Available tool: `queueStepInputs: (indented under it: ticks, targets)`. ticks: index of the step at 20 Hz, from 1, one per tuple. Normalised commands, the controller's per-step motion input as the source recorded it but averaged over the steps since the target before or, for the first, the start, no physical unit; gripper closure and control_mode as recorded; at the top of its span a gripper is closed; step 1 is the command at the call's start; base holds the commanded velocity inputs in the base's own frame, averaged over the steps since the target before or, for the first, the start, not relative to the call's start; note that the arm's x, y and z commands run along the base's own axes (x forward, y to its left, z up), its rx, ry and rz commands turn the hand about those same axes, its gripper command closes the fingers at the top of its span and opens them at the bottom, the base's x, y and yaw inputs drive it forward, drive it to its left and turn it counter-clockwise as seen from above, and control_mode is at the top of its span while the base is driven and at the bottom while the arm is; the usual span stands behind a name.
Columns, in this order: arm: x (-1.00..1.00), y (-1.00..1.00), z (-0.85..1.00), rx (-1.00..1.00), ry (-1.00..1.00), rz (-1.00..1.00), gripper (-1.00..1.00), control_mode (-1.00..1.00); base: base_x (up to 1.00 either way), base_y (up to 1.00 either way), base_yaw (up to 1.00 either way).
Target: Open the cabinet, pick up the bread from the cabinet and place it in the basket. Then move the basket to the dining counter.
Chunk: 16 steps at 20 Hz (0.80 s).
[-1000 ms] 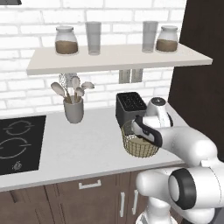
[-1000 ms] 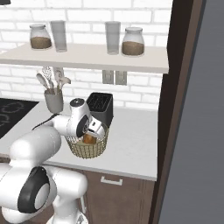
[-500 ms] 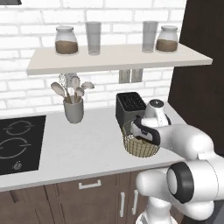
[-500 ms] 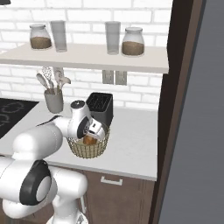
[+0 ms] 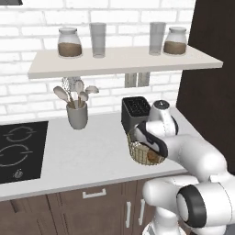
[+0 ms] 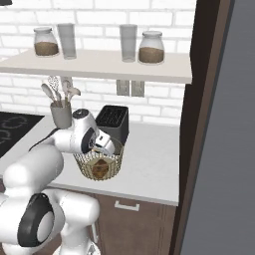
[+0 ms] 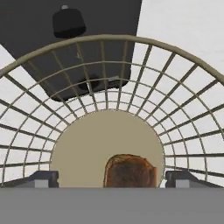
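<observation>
Since a moment ago, the two-finger gripper (image 7: 112, 180) has let its jaws spread wider apart inside the round tan-gold wire mesh basket (image 7: 192, 109), while the white arm has barely shifted over it. Low in the hand view, the two dark fingertips (image 7: 43, 178) stand far apart at the left and right, and the small dark-brown crusty bread (image 7: 130, 170) lies between them on the basket's pale bottom, with clear gaps on both sides, so nothing is gripped. At the centre of the right base view, the bread (image 6: 101, 168) shows through the mesh of the basket (image 6: 84, 167), which stands on the white worktop (image 6: 149, 157) just in front of the black toaster (image 6: 112, 121).
</observation>
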Motion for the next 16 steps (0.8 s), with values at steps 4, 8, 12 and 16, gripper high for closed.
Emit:
queueStepInputs:
  ticks: [4,8,12,16]
  targets:
    - [-0.39,0.29,0.75,-0.09,-0.09,0.0,-1.0,-1.0,0.0,0.0,0.0]
    - [-0.6,0.32,0.87,-0.07,-0.06,0.0,-1.0,-1.0,0.0,0.0,0.0]
    - [-0.55,0.38,0.07,0.0,0.06,0.11,-1.0,-1.0,0.0,0.0,0.0]
    - [-0.26,0.33,0.0,0.0,0.11,0.16,-1.0,-1.0,0.0,0.0,0.0]
